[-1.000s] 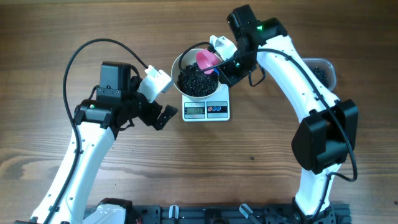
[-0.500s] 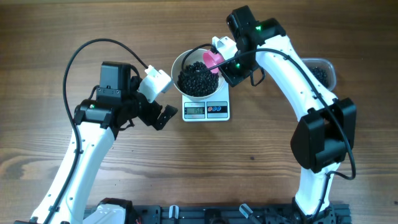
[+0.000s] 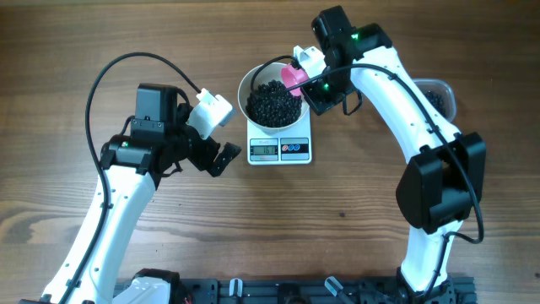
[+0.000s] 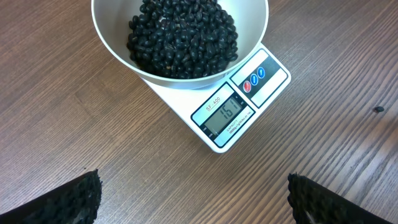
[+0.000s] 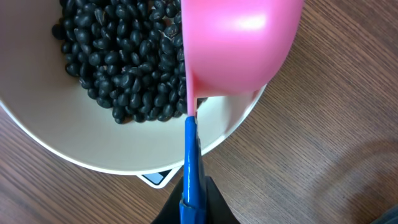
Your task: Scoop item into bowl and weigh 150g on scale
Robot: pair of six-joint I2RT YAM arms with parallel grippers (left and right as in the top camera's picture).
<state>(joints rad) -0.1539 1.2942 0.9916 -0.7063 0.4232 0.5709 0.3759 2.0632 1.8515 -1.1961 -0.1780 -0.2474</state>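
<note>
Black glossy beans (image 4: 183,37) heap inside the white bowl (image 4: 109,25) on the scale (image 4: 272,84).

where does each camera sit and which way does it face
overhead: fixed above the wooden table, facing straight down; both white arms show, with left pincer and right pincer.
left wrist: on the left arm, facing down at the small white rectangular scale and round white bowl of tiny black beans; own open black fingertips at bottom corners.
right wrist: on the right arm, facing down past a pink plastic scoop on a blue handle, gripped by its own pincer.
shared: all three see bowl and beans.
</note>
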